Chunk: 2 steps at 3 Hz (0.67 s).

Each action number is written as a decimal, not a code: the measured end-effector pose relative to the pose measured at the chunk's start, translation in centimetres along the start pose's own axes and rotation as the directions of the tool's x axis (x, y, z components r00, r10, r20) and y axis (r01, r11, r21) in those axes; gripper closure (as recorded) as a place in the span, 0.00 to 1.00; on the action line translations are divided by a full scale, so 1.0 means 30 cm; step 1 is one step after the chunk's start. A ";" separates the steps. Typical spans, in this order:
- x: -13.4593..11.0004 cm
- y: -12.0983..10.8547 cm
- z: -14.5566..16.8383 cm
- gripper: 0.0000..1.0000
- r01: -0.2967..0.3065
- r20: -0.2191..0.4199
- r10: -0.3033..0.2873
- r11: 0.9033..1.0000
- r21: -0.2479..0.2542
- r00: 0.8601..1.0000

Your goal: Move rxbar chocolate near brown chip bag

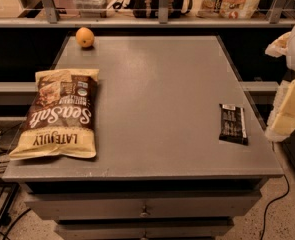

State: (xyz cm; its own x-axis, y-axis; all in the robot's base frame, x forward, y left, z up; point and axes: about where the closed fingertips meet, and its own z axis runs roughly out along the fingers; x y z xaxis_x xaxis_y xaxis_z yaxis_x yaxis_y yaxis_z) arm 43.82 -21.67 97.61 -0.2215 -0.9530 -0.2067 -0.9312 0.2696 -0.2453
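Gripper right of rxbar chocolate; orange behind brown chip bag.

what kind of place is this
Probably an office snack or break area: a grey drawer cabinet holding a brown chip bag, rxbar chocolate and an orange, with a shelf behind. The end effector sits at the right edge, beside the cabinet.

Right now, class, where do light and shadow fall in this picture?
Camera view: sheen lights the grey tabletop centrally; the large brown-and-cream chip bag casts a shadow along its right edge; the small black-wrapped rxbar chocolate barely glints; the pale gripper at the right edge is brightly lit.
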 end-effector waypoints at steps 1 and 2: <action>-0.008 -0.009 0.000 0.00 0.000 0.008 -0.001 1.000 0.010 1.000; -0.043 -0.046 0.044 0.00 0.023 0.025 -0.022 1.000 -0.006 0.999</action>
State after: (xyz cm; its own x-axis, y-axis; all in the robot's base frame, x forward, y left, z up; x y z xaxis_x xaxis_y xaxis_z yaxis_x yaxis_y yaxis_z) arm 45.78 -20.64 96.95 -0.1932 -0.9550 -0.2250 -0.9378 0.2472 -0.2439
